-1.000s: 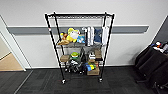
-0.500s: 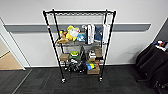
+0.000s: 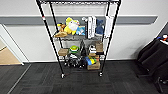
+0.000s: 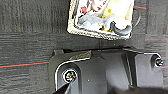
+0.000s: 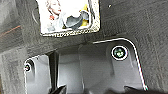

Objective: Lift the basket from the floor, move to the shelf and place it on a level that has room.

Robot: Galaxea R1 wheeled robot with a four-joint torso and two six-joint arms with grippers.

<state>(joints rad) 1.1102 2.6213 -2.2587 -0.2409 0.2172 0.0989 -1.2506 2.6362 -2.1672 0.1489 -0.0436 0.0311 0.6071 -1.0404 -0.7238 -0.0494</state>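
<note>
The shelf (image 3: pixel 110 35), a tall black wire rack on casters, stands against the white wall straight ahead in the head view. Its top level (image 3: pixel 77 2) sits at the picture's upper edge, and I see nothing on it. The lower tiers hold plush toys (image 3: pixel 68 27), books (image 3: pixel 90 27) and small boxes (image 3: pixel 94 66). The basket (image 4: pixel 95 36), cream and woven with colourful things inside, lies just beyond my left wrist plate (image 4: pixel 105 72) over the dark carpet floor (image 4: pixel 30 45). In the right wrist view the basket (image 5: pixel 75 32) lies close beyond that arm's plate (image 5: pixel 95 67).
A dark chair with dark cloth draped over it (image 3: pixel 152 60) stands at the right. An opening onto tan wooden flooring (image 3: pixel 7 56) is at the left. Carpet floor (image 3: pixel 82 83) stretches between me and the rack.
The camera has come closer to the shelf, which now looms larger with its top tier at the picture's upper edge.
</note>
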